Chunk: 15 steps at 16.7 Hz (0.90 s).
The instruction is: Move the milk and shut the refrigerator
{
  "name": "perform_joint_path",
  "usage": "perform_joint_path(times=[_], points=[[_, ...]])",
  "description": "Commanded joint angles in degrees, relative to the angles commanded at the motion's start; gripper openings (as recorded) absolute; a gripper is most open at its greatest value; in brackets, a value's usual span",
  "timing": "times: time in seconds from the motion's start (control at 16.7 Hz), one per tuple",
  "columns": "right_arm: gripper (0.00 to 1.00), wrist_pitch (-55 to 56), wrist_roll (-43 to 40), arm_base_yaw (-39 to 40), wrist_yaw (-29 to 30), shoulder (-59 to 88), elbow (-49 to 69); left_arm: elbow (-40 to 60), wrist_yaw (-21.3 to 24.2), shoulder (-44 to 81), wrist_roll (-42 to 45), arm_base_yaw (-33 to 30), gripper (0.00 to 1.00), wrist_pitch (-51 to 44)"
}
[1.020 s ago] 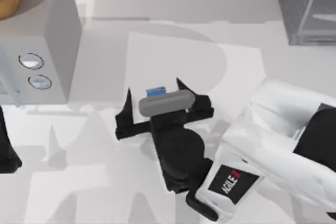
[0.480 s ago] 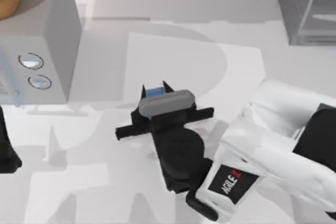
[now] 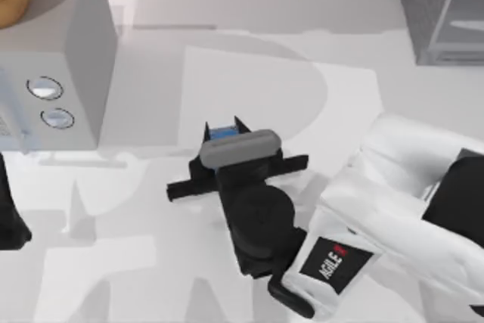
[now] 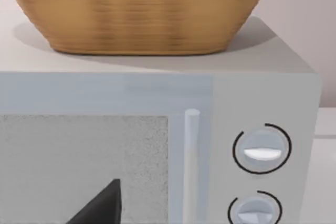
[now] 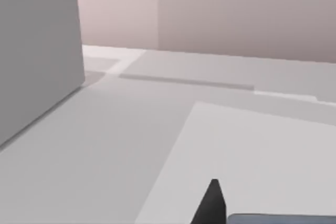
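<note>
The milk (image 3: 222, 133) stands near the middle of the table (image 3: 151, 262), and just its blue top peeks out. The right gripper (image 3: 221, 129) is closed around it, with one black finger touching each side of the carton. A grey block on that arm covers the rest of the carton from above. Far off at the right, at the back of the table, stands the refrigerator (image 3: 423, 5), well apart from the milk. At the left is a light grey box with two round knobs (image 3: 76, 73), and a woven basket (image 4: 136, 9) sits on top of it. The left arm (image 3: 9, 217) is parked at the table's left edge, and I cannot tell how its fingers are. The step now looks like grabbing the milk. Next, the arm should lift it straight up, hold it tight and carry it over to the refrigerator. The door still has to be shut after that.
</note>
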Motion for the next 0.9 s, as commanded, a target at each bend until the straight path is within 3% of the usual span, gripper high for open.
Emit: perform_joint_path(times=[0.9], points=[[0.0, -4.7, 0.2, 0.1, -0.1, -6.2, -1.4, 0.0, 0.0, 0.0, 0.0, 0.0, 1.0, 0.0]])
